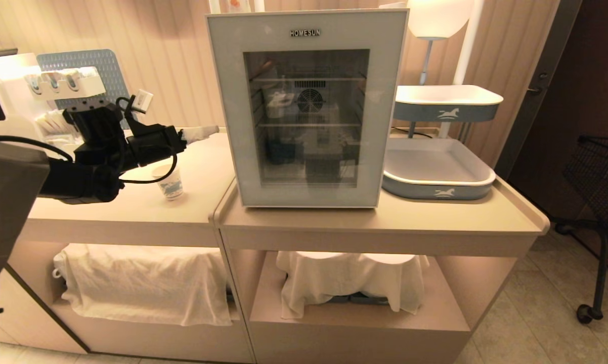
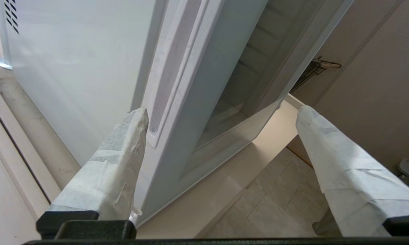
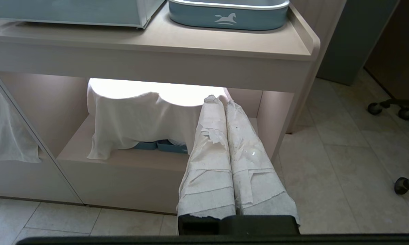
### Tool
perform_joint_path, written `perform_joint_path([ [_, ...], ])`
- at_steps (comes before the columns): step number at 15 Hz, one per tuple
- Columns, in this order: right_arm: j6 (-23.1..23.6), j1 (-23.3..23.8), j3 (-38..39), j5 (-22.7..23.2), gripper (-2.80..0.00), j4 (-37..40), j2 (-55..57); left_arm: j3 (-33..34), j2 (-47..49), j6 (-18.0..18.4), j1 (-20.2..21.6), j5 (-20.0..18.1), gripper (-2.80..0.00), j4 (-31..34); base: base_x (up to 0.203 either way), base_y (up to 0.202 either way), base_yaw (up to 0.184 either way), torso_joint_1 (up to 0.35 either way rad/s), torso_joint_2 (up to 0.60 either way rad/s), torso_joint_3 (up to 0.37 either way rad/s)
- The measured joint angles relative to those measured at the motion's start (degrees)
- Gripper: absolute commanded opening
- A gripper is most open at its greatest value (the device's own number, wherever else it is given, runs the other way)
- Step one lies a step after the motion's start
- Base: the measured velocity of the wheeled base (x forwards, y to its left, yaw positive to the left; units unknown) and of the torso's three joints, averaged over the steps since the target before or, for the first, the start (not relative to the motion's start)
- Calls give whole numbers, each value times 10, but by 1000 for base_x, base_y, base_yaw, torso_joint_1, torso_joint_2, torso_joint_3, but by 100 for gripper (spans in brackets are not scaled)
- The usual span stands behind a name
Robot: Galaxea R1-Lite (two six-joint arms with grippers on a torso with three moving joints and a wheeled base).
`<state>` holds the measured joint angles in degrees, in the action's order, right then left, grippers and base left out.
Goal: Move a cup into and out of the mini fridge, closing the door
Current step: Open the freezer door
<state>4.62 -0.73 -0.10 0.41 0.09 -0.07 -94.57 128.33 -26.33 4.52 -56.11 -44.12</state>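
Our left gripper (image 1: pixel 203 132) gapes wide, empty, beside the mini fridge (image 1: pixel 306 108). The cup (image 1: pixel 168 183) looks light, crushable — we'd pinch its sides gently.

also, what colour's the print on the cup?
Blue on the white cup, clearest in the head view.

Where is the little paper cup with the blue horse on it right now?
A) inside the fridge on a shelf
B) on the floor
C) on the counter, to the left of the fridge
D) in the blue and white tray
C: the cup stands on the counter left of the mini fridge, under the left arm, and the door looks closed.
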Motion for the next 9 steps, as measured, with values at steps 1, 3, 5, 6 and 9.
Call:
perform_joint_path([
  [1, 0, 0, 0, 0, -280, 0, 0, -10, 6, 0, -3, 0, 0, 1, 0, 0, 0, 0, 0, 0],
  [3, 0, 0, 0, 0, -280, 0, 0, -26, 18, 2, -11, -3, 0, -3, 0, 0, 0, 0, 0, 0],
  [5, 0, 0, 0, 0, -280, 0, 0, -44, 30, 2, -16, -4, 0, -4, 0, 0, 0, 0, 0, 0],
  [6, 0, 0, 0, 0, -280, 0, 0, -47, 34, 2, -17, -4, 0, -4, 0, 0, 0, 0, 0, 0],
  [9, 0, 0, 0, 0, -280, 0, 0, -50, 41, 1, -27, -3, 0, -4, 0, 0, 0, 0, 0, 0],
])
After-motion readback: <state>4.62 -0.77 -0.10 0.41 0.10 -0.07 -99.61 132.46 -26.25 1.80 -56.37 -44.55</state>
